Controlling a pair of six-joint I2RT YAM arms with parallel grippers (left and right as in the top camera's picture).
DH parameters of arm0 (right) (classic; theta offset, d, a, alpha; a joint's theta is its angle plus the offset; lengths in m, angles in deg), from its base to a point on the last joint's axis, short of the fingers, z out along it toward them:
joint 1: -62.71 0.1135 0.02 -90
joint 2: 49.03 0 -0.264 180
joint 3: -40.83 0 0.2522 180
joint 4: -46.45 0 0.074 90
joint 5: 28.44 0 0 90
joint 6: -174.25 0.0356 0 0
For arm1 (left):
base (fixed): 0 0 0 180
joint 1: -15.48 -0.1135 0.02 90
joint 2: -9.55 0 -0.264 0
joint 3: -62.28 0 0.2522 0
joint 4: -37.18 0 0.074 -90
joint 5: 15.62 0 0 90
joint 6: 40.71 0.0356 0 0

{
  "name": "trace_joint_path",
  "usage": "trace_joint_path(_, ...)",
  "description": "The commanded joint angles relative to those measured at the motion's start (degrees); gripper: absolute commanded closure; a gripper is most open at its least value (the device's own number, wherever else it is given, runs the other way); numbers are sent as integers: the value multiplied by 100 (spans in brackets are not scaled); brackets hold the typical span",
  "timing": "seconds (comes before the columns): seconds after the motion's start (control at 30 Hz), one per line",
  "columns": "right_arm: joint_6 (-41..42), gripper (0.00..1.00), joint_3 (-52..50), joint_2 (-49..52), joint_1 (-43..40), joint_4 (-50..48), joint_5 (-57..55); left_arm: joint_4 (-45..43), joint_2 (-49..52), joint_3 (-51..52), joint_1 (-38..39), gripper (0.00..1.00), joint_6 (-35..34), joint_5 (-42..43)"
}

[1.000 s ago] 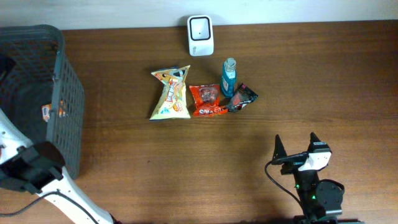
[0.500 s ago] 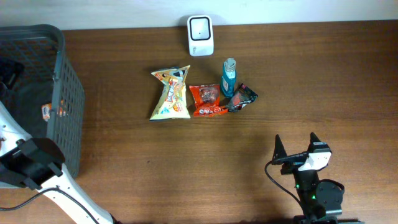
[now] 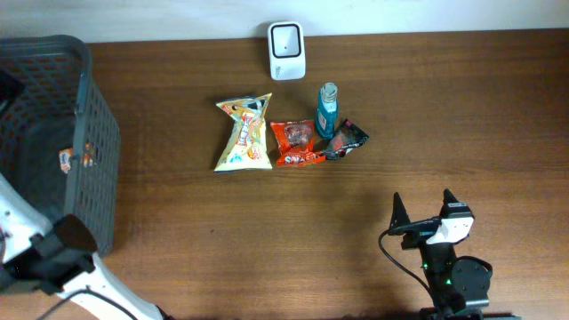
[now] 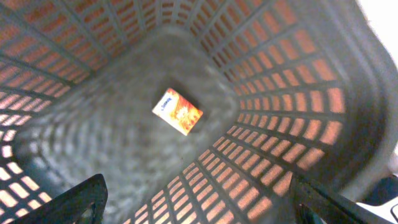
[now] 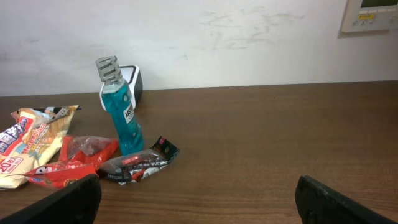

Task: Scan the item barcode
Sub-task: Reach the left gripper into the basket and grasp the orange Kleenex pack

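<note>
The right pincer (image 3: 421,201) stands with its jaws wide over the wooden desk (image 3: 489,107). Beyond it, to its left, cluster a dark wrapper (image 3: 345,140), a blue bottle (image 3: 327,110), a red packet (image 3: 295,144) and a yellow snack bag (image 3: 244,133). Farther beyond sits a white barcode scanner (image 3: 286,50), and far left a grey basket (image 3: 93,142).

The desk (image 3: 222,231) is brown wood with thin dark lines. Ahead of the right tool (image 5: 198,196), to its left, the bottle (image 5: 122,118) is bright blue. The bag (image 5: 25,149) is yellow and orange, the snack pack (image 5: 81,155) is red, and the wrapper (image 5: 140,163) is black with red. Below the left tool (image 4: 199,199), the basket (image 4: 280,93) is dark grey with a grid of holes. The small box (image 4: 178,111) in it is orange and white.
</note>
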State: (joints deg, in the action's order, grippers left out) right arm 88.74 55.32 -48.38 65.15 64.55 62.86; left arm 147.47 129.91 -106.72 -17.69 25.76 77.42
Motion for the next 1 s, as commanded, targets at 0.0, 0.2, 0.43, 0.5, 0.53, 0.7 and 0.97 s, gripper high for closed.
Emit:
trace_joint_path(0.0, 24, 2, -42, -24, 7, 22, -50, 20, -767, 1106, 17, 9, 260, 15)
trace_joint_path(0.2, 24, 2, -42, -24, 7, 22, -50, -651, -1196, 2374, -17, 9, -544, -763)
trace_joint_path(0.43, 24, 2, -42, -24, 7, 22, -48, -1923, -1193, 4210, -50, 9, -691, -737)
trace_joint_path(0.5, 24, 2, -42, -24, 7, 22, -50, -2485, -1193, 4651, -57, 11, -1102, -739)
trace_joint_path(0.53, 24, 2, -42, -24, 7, 22, -50, -2736, -1172, 4798, -61, 12, -1377, -739)
trace_joint_path(0.7, 24, 1, -42, -24, 7, 22, -50, -4354, -1130, 5718, 42, 37, -1613, -686)
trace_joint_path(0.97, 24, 2, -42, -24, 7, 22, -50, -5556, -999, 6859, 297, 30, -1613, -1001)
